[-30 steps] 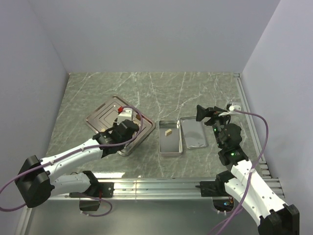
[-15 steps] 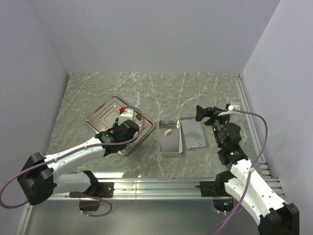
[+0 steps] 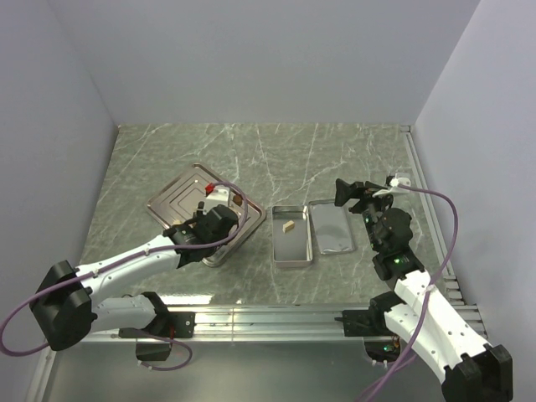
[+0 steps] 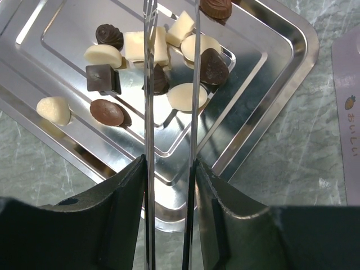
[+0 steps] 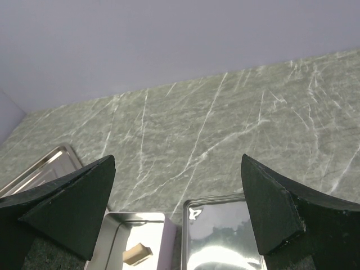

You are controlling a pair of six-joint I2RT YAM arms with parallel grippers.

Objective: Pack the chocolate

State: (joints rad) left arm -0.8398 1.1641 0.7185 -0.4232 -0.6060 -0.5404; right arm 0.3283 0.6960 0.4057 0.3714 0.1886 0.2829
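Observation:
Several chocolates, dark brown (image 4: 214, 66) and cream (image 4: 185, 97), lie on the ridged steel tray (image 4: 270, 67). My left gripper (image 4: 170, 169) is shut on thin metal tongs (image 4: 148, 84), whose two blades reach out over the chocolates with a gap between them. In the top view the left gripper (image 3: 213, 219) hovers over the tray's near right part (image 3: 172, 201). The open silver tin (image 3: 292, 247) holds one tan chocolate (image 3: 289, 224), also shown in the right wrist view (image 5: 136, 254). My right gripper (image 3: 352, 194) is open and empty above the upturned lid (image 3: 332, 227).
The tin's lilac printed side (image 4: 349, 112) lies just right of the tray. A small red thing (image 3: 204, 186) sits on my left gripper. The lid (image 5: 222, 236) lies beside the tin (image 5: 121, 225). Walls enclose three sides of the marbled table (image 3: 276, 151).
My left gripper has hardly moved over the tray, and a brown chocolate still shows on its right part. The right arm has not moved.

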